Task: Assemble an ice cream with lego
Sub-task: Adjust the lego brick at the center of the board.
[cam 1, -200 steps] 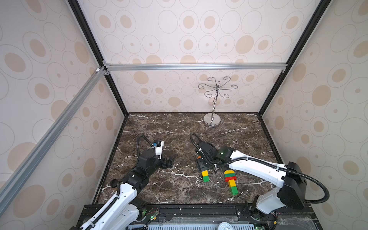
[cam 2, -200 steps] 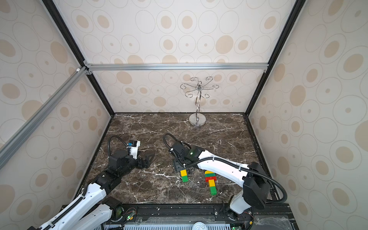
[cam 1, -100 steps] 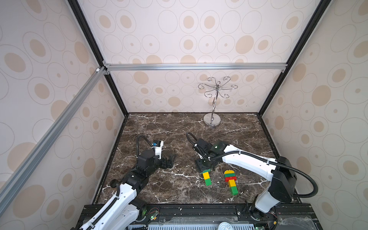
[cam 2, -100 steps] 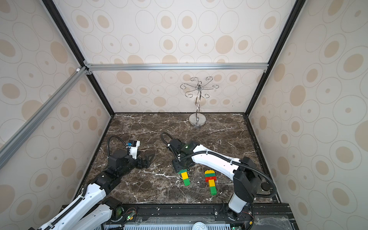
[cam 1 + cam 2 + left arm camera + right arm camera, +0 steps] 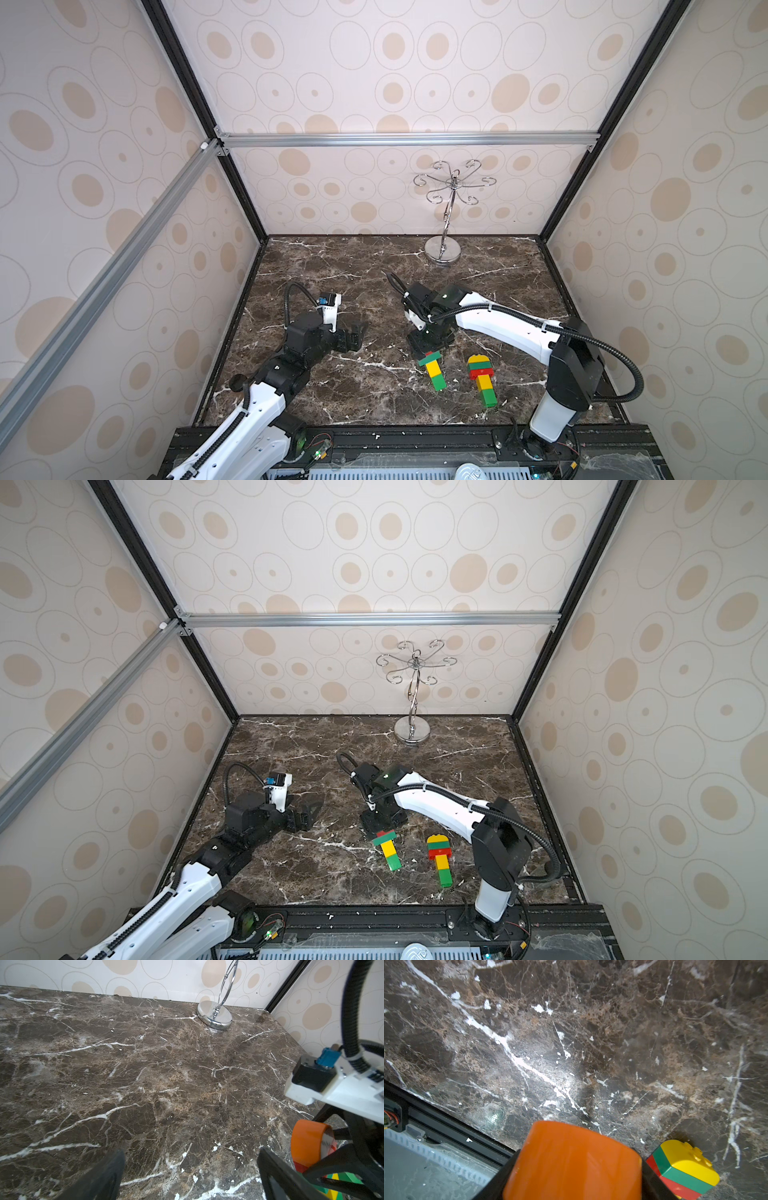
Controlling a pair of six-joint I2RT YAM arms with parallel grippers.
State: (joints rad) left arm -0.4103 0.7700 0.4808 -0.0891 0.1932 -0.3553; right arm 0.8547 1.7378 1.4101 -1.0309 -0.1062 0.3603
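Note:
My right gripper (image 5: 426, 345) (image 5: 380, 823) (image 5: 575, 1178) is shut on the orange half-round lego dome (image 5: 571, 1161) (image 5: 307, 1142). It holds the dome over the marble, joined to the red end of a lifted lego stack of red, green, yellow and green bricks (image 5: 433, 370) (image 5: 388, 850). Right of it lies a second lego stack (image 5: 482, 380) (image 5: 440, 858) (image 5: 683, 1167) with a yellow dome, then green, red, yellow and green. My left gripper (image 5: 355, 332) (image 5: 309, 812) (image 5: 191, 1167) rests open and empty, left of both stacks.
A silver hooked stand (image 5: 443, 251) (image 5: 411, 731) (image 5: 215, 1016) stands at the back near the wall. Patterned walls close in three sides. The black front rail (image 5: 415, 434) (image 5: 446, 1122) borders the marble table (image 5: 332, 270).
My right arm's elbow and wrist have swung left while its gripper stayed at the stack's red end; the stack's far end turned slightly rightward. The left arm has not moved.

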